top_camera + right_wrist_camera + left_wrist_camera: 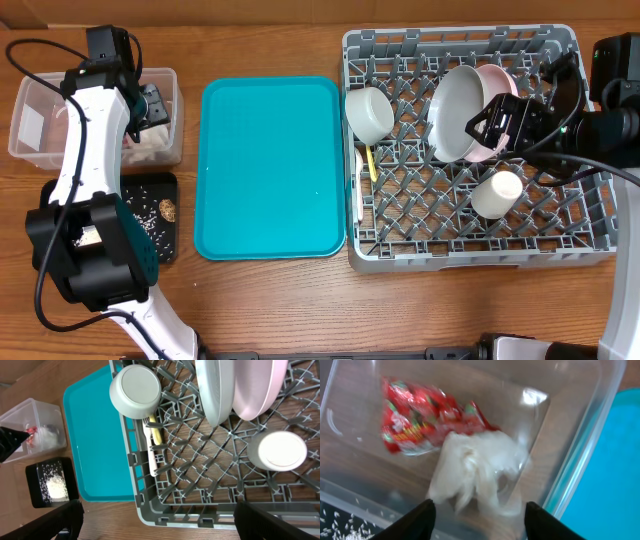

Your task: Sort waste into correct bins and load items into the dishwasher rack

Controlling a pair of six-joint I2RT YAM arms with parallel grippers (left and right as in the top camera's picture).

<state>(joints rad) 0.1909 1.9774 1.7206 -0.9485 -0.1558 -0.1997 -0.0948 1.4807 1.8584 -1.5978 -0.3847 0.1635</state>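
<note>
Left pincer (477,520): wide, empty, over clear tub (580,460). Crumpled napkin (475,467), blurred, seemingly loose. Risk: clings to a finger, lifts out on withdrawal. Right pincer (159,510): wide, above dishwasher rack (360,255).

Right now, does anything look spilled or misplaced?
Nothing stands out. The crumpled red foil wrapper and white napkin lie in the clear plastic tub, white rice sits inside the black tray, and the grey plate and pink plate stand on edge in the grey rack.

In the tub (580,455), the napkin (477,467) touches the wrapper (420,415) at its 10 o'clock. The tool (479,508) gapes at 6 o'clock; rice (340,525) at 8, tray (612,485) at 3.
</note>
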